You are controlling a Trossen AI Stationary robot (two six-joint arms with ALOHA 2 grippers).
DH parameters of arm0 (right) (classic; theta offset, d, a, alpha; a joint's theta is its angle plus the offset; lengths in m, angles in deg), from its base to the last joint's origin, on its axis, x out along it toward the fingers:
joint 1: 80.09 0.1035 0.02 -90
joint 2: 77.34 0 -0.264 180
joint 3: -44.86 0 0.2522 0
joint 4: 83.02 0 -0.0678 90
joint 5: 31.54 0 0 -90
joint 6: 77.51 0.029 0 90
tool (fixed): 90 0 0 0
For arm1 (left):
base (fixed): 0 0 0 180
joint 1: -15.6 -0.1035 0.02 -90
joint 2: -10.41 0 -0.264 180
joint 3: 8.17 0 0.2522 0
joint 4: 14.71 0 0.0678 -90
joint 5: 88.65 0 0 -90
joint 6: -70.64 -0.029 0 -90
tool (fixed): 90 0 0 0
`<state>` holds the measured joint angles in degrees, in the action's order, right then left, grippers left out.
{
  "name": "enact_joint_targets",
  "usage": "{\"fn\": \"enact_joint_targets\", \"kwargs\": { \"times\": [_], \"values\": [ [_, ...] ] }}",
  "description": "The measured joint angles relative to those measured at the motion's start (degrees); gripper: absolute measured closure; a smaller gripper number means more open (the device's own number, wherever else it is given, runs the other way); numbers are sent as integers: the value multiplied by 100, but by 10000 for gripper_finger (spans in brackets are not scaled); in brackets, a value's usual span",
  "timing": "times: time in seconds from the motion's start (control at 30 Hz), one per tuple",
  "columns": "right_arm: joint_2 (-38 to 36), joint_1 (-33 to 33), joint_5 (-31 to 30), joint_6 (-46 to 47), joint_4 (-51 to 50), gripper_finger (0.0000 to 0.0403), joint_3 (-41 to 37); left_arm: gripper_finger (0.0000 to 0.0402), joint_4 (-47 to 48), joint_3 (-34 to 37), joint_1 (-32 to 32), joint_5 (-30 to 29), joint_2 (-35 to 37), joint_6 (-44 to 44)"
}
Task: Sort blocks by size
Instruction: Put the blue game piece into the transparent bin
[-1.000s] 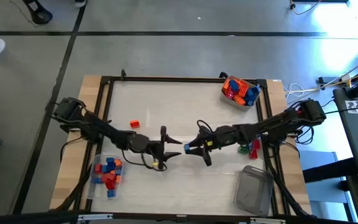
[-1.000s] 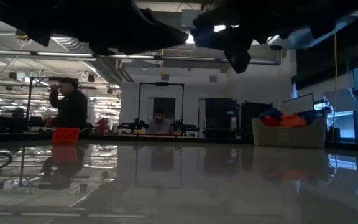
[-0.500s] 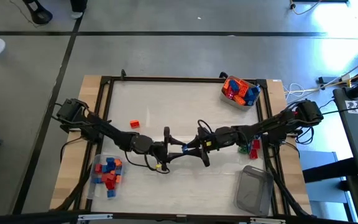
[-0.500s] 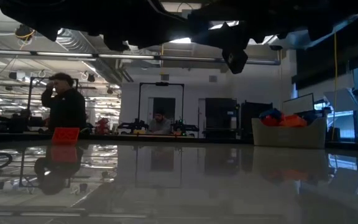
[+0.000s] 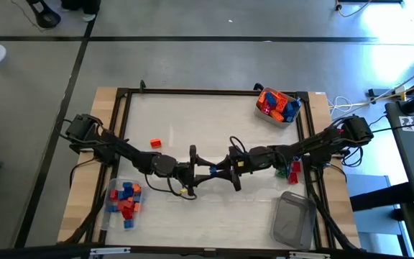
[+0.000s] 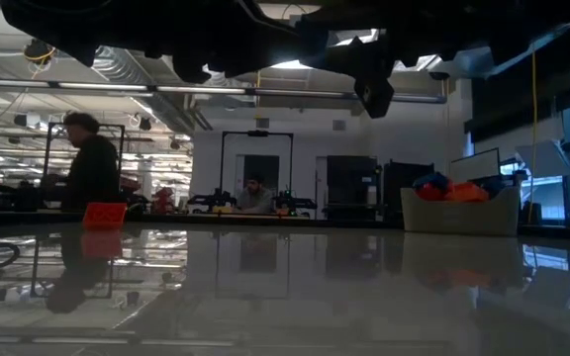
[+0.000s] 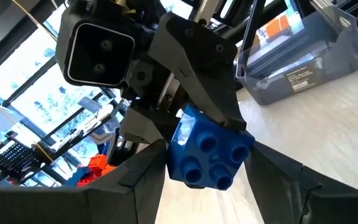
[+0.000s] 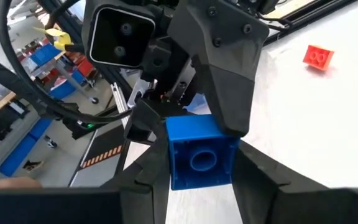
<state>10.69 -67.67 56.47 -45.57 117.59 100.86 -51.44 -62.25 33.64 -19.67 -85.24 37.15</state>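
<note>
A blue four-stud brick [image 5: 213, 171] hangs in the air over the table's middle, between my two grippers. My right gripper [image 5: 221, 171] is shut on it. My left gripper [image 5: 204, 173] meets it from the other side, its open fingers [image 7: 143, 180] standing on either side of the brick [image 7: 207, 149]. A small red brick [image 5: 155, 144] lies flat on the table to the far left of the grippers; it also shows in the low view [image 6: 104, 215]. My right gripper pinches the blue brick by two opposite side walls [image 8: 174, 163] between its two fingers. The fingers come level from the table's right. The brick is lifted clear, its hollow underside [image 8: 201, 158] toward my right wrist and its studs [image 7: 216, 146] toward the left gripper. My left gripper: I cannot tell whether its fingers touch the brick.
A clear tub [image 5: 277, 105] of mixed blocks stands at the far right corner. A tub [image 5: 123, 201] with red and blue blocks stands near left, and another tub [image 5: 293, 219] near right. A green and a red block [image 5: 287, 171] lie by the right frame rail.
My left gripper has gone toward the table's right, up to my right gripper, and its fingers now stand around the blue brick. The brick stays lifted in my right gripper. A person in the room behind has walked to the left.
</note>
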Motion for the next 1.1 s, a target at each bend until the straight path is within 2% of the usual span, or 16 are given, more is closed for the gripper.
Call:
{"fn": "enact_joint_targets", "kwargs": {
  "times": [0.27,0.53,0.7,0.9,1.1],
  "values": [
    [0,-2,-41,82,-55,269,2,202,19,0,-38,24,-1,4],
    [0,-13,-146,81,-76,269,4,162,-15,-9,-52,57,-1,0],
    [0,-13,-144,80,-61,269,4,156,-13,-9,-75,53,-1,-116],
    [0,-11,-196,81,-25,269,4,180,-16,-9,-79,28,-1,-444],
    [0,-7,-193,104,-4,269,4,234,-44,-7,-83,9,-1,-629]
  ]
}}
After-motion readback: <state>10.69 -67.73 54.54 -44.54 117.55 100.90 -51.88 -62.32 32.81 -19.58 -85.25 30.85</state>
